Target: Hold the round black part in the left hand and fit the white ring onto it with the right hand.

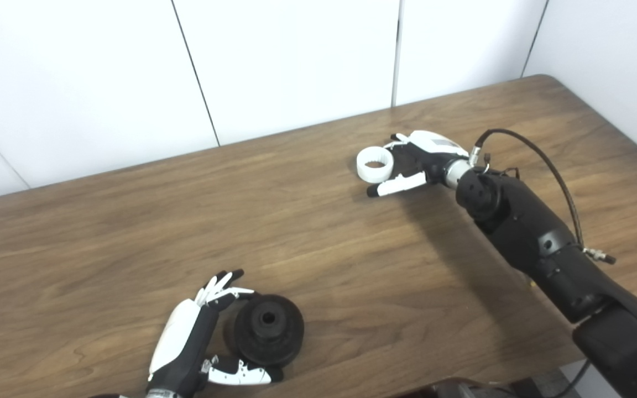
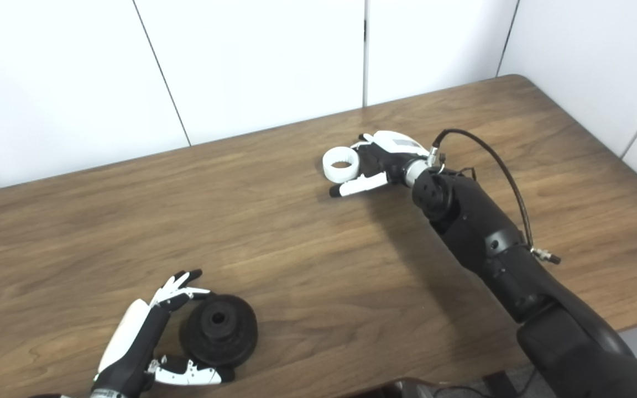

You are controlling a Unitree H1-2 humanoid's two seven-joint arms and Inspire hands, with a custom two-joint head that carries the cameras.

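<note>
The round black part (image 1: 269, 330), a grooved disc with a centre hole, lies on the table near the front edge. My left hand (image 1: 194, 337) is closed around it, with fingers (image 1: 224, 290) touching its far rim and the thumb (image 1: 239, 375) against its near rim. The white ring (image 1: 375, 165) lies on the table at the middle right. My right hand (image 1: 415, 160) is open beside it, with fingers (image 1: 399, 141) behind the ring and the thumb (image 1: 400, 184) stretched along its near side. I cannot tell whether that hand touches the ring.
The brown wooden table (image 1: 307, 237) ends at white wall panels at the back and right. Its front edge runs just below the left hand. A black cable (image 1: 551, 166) loops over the right forearm (image 1: 523, 221).
</note>
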